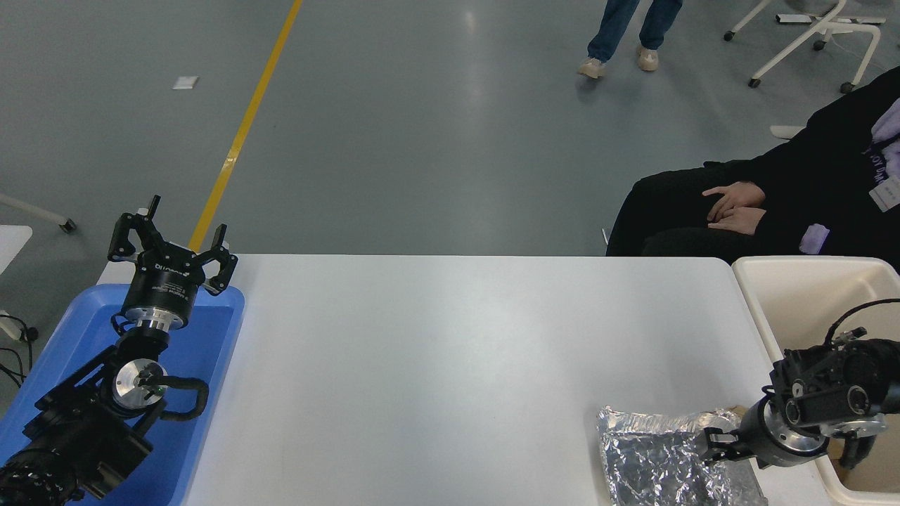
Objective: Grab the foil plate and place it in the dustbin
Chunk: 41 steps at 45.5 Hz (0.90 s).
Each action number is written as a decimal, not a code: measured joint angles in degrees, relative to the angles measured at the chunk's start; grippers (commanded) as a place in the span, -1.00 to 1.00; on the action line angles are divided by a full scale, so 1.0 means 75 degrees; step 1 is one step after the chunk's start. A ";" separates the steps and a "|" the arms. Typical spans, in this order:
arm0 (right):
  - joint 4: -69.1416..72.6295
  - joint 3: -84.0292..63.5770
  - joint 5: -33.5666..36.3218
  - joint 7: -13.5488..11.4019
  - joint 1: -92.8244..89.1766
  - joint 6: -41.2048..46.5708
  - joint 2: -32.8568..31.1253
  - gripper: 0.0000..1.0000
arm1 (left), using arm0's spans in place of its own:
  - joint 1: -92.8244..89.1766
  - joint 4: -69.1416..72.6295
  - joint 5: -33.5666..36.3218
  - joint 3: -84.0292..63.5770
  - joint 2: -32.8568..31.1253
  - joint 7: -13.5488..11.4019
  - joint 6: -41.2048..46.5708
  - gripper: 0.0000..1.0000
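Progress: plate not binned yet; foil plate (668, 460) lies on the bench (450, 365), lifting and dropping remain.
Right tool (711, 445): low at the plate's right part, seemingly touching it; whether it grips I cannot tell.
Dustbin (808, 295): just right of that tool, beyond the bench edge.
Left tool (172, 242): fingers spread, parked far left.

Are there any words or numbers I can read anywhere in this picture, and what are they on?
None can be read for sure.
White print on the parked black left gripper body: too small to read.
Print on the black right gripper wrist: too blurred.
Purple lettering on the seated person's black top: too blurred.
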 measured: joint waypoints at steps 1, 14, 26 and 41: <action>-0.0009 0.0011 0.0003 0.0000 -0.0015 -0.0007 0.0003 -0.14 | 0.0000 0.0000 0.0000 0.0000 0.0000 0.0000 0.0000 0.98; -0.0098 0.0078 0.0039 -0.0002 -0.0144 -0.0059 0.0018 -0.67 | 0.0000 0.0000 0.0000 0.0001 0.0000 0.0000 0.0000 0.98; -0.0120 0.0095 0.0139 -0.0003 -0.0173 -0.0059 -0.0005 -1.00 | 0.0000 -0.0004 0.0000 -0.0004 0.0000 0.0000 0.0000 0.98; 0.0019 0.0057 0.0797 0.0011 -0.0031 0.0028 -0.0134 -1.00 | 0.0000 -0.0005 -0.0001 -0.0006 0.0000 0.0000 0.0000 0.98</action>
